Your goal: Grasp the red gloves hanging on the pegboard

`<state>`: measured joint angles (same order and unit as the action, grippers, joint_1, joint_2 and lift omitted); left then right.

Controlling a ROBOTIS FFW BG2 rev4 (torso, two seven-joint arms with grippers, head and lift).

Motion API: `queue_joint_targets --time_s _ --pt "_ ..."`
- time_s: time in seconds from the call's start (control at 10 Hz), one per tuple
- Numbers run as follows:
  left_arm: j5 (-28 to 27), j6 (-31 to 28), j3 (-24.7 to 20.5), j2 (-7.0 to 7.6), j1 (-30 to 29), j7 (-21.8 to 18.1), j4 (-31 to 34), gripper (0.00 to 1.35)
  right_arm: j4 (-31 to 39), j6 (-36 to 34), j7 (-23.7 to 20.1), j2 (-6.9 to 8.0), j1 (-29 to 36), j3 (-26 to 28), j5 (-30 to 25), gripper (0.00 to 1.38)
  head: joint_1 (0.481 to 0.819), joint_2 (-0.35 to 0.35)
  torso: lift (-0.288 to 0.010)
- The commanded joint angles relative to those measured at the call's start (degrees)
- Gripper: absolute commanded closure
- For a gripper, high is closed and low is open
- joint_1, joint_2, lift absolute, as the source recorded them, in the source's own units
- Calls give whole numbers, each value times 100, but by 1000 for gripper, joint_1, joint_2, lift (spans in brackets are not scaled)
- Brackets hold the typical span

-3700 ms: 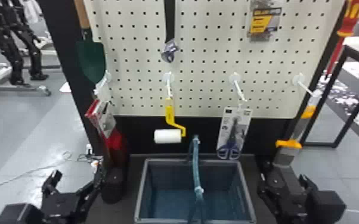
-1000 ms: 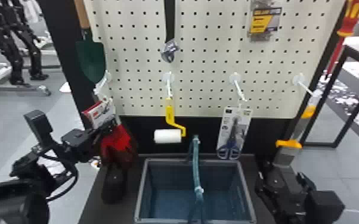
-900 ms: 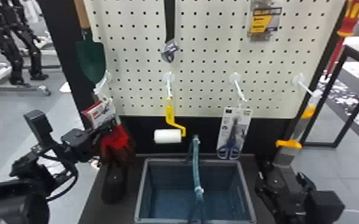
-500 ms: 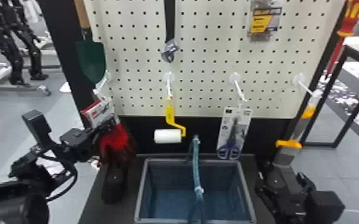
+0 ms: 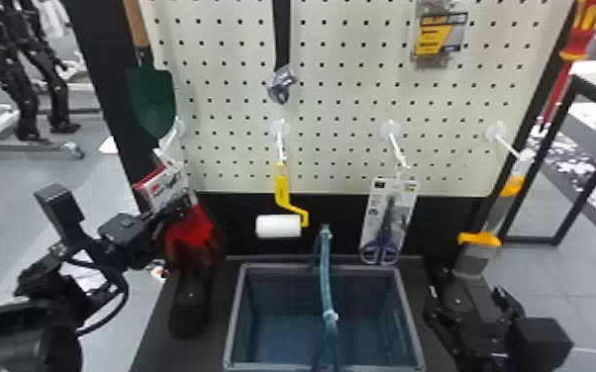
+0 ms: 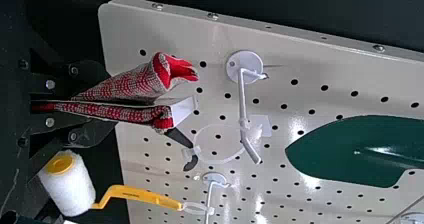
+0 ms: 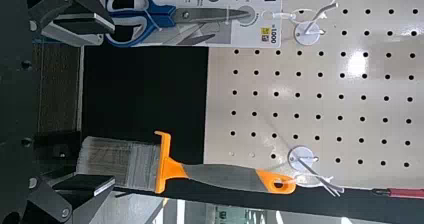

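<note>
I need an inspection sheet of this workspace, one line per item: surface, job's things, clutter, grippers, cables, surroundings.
Surface: white pegboard, upright, with white hooks.
Job's things: red gloves at the pegboard's lower left corner, clamped by the left gripper.
Clutter: green trowel, yellow-handled roller, packed scissors, orange-collared paintbrush; blue-grey basket below.
Grippers: left gripper shut on the gloves; right gripper open, low, facing scissors and paintbrush.
Cables: black cable looped behind the left gripper.
Surroundings: grey floor; black table frame at the right.
</note>
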<state>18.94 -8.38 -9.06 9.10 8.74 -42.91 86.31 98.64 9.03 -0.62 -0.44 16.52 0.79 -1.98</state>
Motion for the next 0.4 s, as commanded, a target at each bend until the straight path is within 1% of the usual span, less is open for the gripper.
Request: queue_joint_targets --time_s 0.0,0.3 --pt "13 29 -8 -14 -4 11 0 1148 -3 3 0 0 0 0 4 220 549 0 -100" --pt "13 73 -8 -14 -12 20 0 1147 -3 3 0 0 -8 0 4 220 549 0 -100"
